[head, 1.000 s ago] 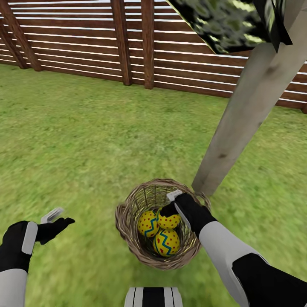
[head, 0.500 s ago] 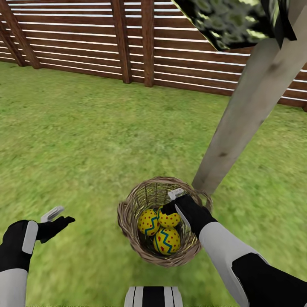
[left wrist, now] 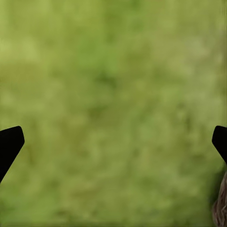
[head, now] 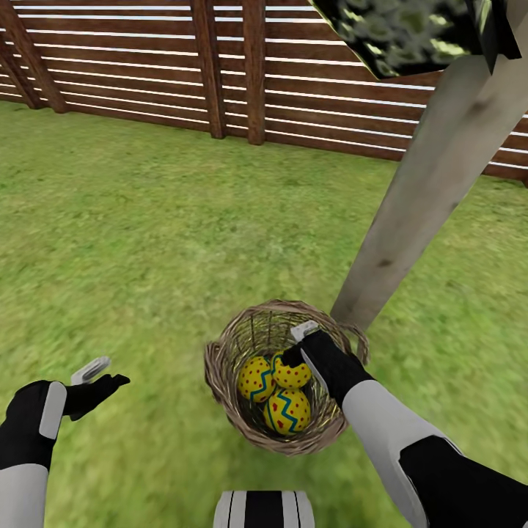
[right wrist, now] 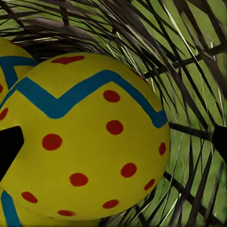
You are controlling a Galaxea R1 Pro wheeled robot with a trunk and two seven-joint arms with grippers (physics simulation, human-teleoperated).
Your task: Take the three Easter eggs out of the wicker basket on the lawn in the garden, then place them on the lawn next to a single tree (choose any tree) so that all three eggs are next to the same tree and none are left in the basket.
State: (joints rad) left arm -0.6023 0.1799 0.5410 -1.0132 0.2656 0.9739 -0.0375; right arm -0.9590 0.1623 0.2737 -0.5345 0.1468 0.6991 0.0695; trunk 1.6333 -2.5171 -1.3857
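Observation:
The wicker basket (head: 220, 381) stands on the lawn (head: 147, 220) just in front of the tree (head: 418, 198), almost touching the foot of its pale trunk. All three Easter eggs lie inside it: one at the left (head: 255, 379), one on top (head: 295, 375) and one nearest me (head: 287, 411). My right gripper (head: 295, 348) reaches down into the basket and is open, its dark fingertips (right wrist: 9, 146) wide apart on either side of the top egg (right wrist: 94, 142), with wicker (right wrist: 189, 71) behind. My left gripper (head: 103, 375) hovers open and empty over the grass (left wrist: 113, 94), left of the basket.
A brown slatted fence (head: 147, 73) closes the far side of the lawn. Dark speckled foliage (head: 396, 29) hangs at the top right. Grass spreads left of and beyond the basket. A corner of the basket (left wrist: 220, 208) shows in the left wrist view. My base (head: 264, 510) is at the bottom edge.
The whole picture has shifted slightly, so the camera moved. The basket and eggs have shifted slightly up the picture relative to the left gripper.

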